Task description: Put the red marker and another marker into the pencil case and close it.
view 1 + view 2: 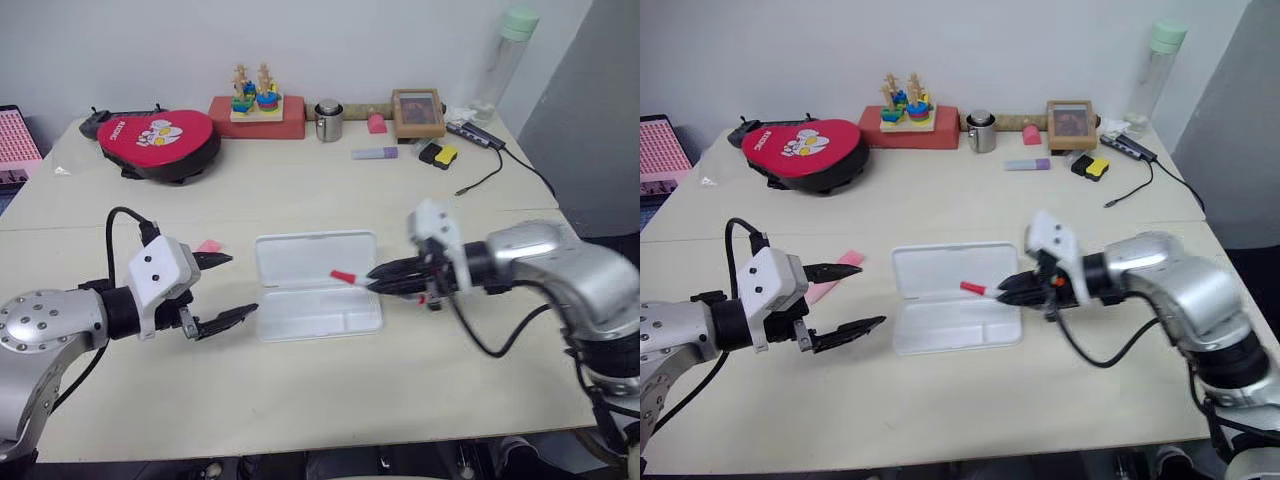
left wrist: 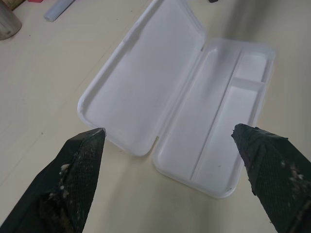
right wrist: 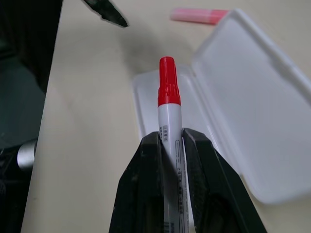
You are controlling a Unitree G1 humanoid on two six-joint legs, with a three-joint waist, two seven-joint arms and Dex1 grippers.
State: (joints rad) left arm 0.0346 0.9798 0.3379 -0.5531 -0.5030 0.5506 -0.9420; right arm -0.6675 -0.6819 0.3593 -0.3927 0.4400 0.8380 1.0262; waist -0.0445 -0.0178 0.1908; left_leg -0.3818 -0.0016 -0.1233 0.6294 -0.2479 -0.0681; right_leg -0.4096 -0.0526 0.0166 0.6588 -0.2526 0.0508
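Carrying the red marker [image 3: 168,104], the right gripper [image 1: 375,277] has its two black fingers pinched narrow on the white barrel, with the red cap jutting ahead of the tips over the pencil case [image 1: 315,288]. The case lies open on the table [image 1: 420,380], lid flat on the far side and divided tray nearer the robot, just under and ahead of this pincer. The step in hand looks like the first placing: the marker is held but not yet in the tray. Next, I judge, the pincer should lower the barrel lengthwise into the long compartment, then spread. The left gripper [image 1: 222,291] hovers just beside the case's other end, fingers spread wide and holding nothing. The pink highlighter [image 1: 827,280] lies on the table just behind that open pincer, ungrasped.
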